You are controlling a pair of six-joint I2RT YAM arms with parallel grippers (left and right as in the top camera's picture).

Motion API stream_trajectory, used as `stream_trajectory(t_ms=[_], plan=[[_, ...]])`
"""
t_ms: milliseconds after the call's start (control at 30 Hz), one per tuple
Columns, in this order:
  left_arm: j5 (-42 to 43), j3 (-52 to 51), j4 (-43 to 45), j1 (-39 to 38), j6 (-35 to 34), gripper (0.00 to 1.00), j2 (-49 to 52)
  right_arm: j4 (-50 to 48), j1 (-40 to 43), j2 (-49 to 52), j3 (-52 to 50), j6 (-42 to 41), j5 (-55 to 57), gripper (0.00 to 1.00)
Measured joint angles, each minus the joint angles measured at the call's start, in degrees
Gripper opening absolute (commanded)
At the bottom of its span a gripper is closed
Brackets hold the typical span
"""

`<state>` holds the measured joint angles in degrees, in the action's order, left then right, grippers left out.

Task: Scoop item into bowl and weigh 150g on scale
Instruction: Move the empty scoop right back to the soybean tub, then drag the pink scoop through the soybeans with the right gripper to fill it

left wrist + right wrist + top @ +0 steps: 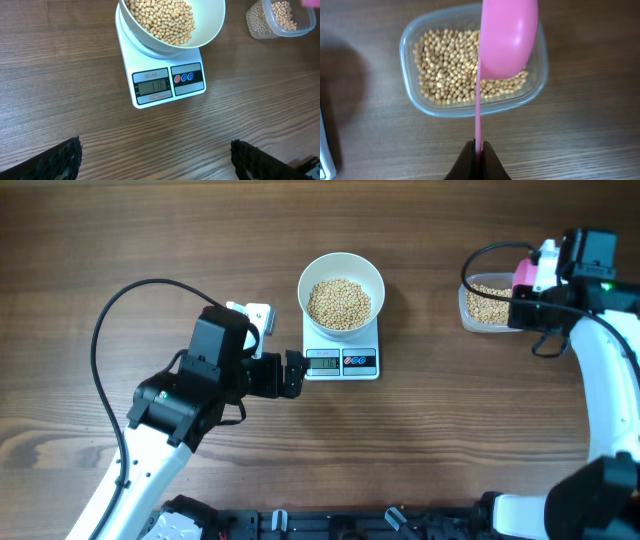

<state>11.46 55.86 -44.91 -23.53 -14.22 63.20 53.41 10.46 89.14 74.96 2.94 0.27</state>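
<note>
The white bowl (341, 297) sits on the white scale (341, 362), holding a heap of tan beans (339, 303); in the left wrist view the bowl (210, 25) and the scale (165, 85) show with a lit display. My left gripper (293, 374) stands open just left of the scale, its black fingertips (62, 160) wide apart over bare wood. My right gripper (478, 150) is shut on the thin handle of a pink scoop (507, 40), which hangs over the clear tub (415, 95) of beans (450, 65) at the far right (487, 305).
The left arm's black cable (110, 320) loops over the table's left side. The right arm's white link (610, 370) runs down the right edge. A dark rail (330, 525) lies along the front edge.
</note>
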Motion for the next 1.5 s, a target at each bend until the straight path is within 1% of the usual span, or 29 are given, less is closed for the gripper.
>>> stream_trajectory(t_ms=[600, 1133, 1500], plan=[[0.0, 0.0, 0.0, 0.0, 0.0, 1.00, 0.0, 0.5, 0.0, 7.7, 0.0, 0.5, 0.4, 0.04], [0.0, 0.0, 0.0, 0.0, 0.0, 1.00, 0.0, 0.2, 0.0, 8.1, 0.0, 2.4, 4.7, 0.04], [0.0, 0.0, 0.0, 0.0, 0.0, 1.00, 0.0, 0.1, -0.3, 8.1, 0.0, 4.9, 1.2, 0.04]])
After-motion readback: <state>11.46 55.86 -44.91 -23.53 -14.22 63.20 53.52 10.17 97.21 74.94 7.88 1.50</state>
